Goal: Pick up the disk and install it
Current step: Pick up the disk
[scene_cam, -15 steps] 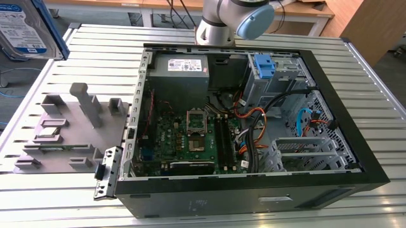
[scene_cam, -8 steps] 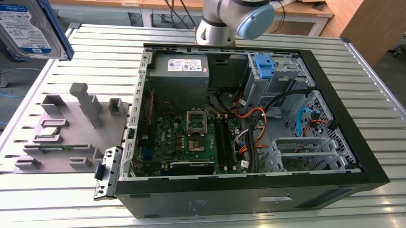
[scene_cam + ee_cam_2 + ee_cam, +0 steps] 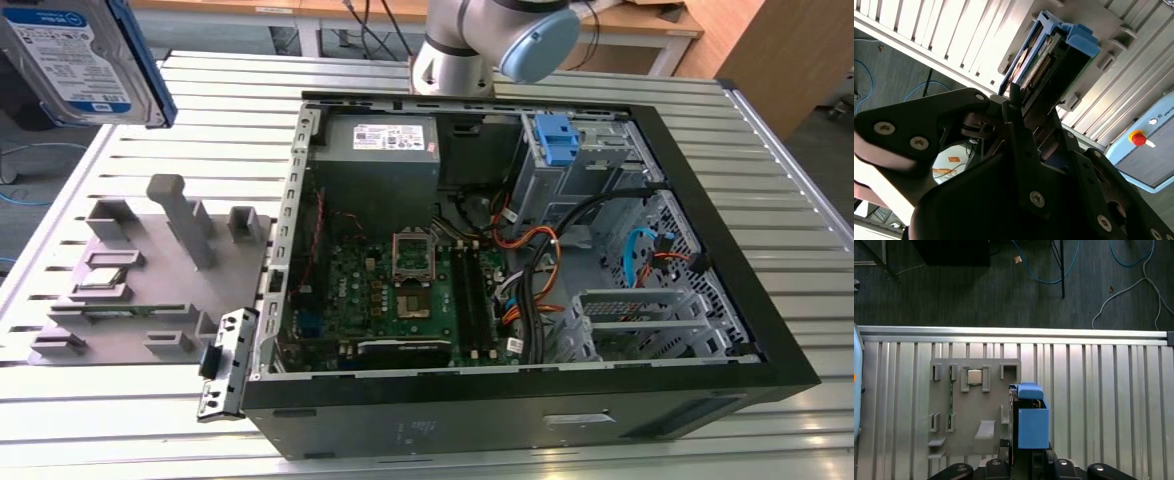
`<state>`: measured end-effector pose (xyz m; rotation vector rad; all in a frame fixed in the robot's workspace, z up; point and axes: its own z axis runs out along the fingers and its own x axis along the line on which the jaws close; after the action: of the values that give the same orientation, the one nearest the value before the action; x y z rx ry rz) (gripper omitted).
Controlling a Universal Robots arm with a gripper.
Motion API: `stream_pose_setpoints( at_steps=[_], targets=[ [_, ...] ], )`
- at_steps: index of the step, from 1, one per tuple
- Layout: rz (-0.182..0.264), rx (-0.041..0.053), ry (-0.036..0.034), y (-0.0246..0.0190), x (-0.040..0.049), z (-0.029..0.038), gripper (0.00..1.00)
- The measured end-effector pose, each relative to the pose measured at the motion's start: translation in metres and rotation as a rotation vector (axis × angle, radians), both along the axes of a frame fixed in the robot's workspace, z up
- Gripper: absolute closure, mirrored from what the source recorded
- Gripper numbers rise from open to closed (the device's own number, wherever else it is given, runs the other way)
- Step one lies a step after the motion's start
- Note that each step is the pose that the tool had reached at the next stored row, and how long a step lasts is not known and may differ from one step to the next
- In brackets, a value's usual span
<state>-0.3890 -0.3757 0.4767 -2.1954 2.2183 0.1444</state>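
Exterior view: the disk (image 3: pixel 76 57), silver metal with a blue plastic frame, is seen raised at the exterior view's left, well apart from the open computer case (image 3: pixel 534 400).
Second wrist view: the gripper (image 3: pixel 1015 102) is clamped on the disk's edge.
First wrist view: the disk is held edge-on over the grey fixture plate (image 3: pixel 974 415) and the ribbed aluminium table (image 3: pixel 1104 390).

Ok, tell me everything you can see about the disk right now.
The disk is a flat silver-metal drive with a white-and-blue label, edged by a bright blue plastic carrier frame. It hangs in the air on edge above the grey fixture tray, outside the open computer case, at the exterior view's left. The second wrist view shows its circuit-board side and connector pins. The gripper is shut on it; nothing else touches it.
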Motion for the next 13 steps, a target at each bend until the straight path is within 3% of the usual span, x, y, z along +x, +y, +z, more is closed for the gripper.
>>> stream_pose_setpoints(
  at_steps=[10,13],
  targets=[
    [0.000,0.0000,0.0000,0.0000,0.0237,0.0000,0.65],
    [0.000,0.0005,-0.0001,0.0000,0.0252,-0.0001,0.65]
  ],
)
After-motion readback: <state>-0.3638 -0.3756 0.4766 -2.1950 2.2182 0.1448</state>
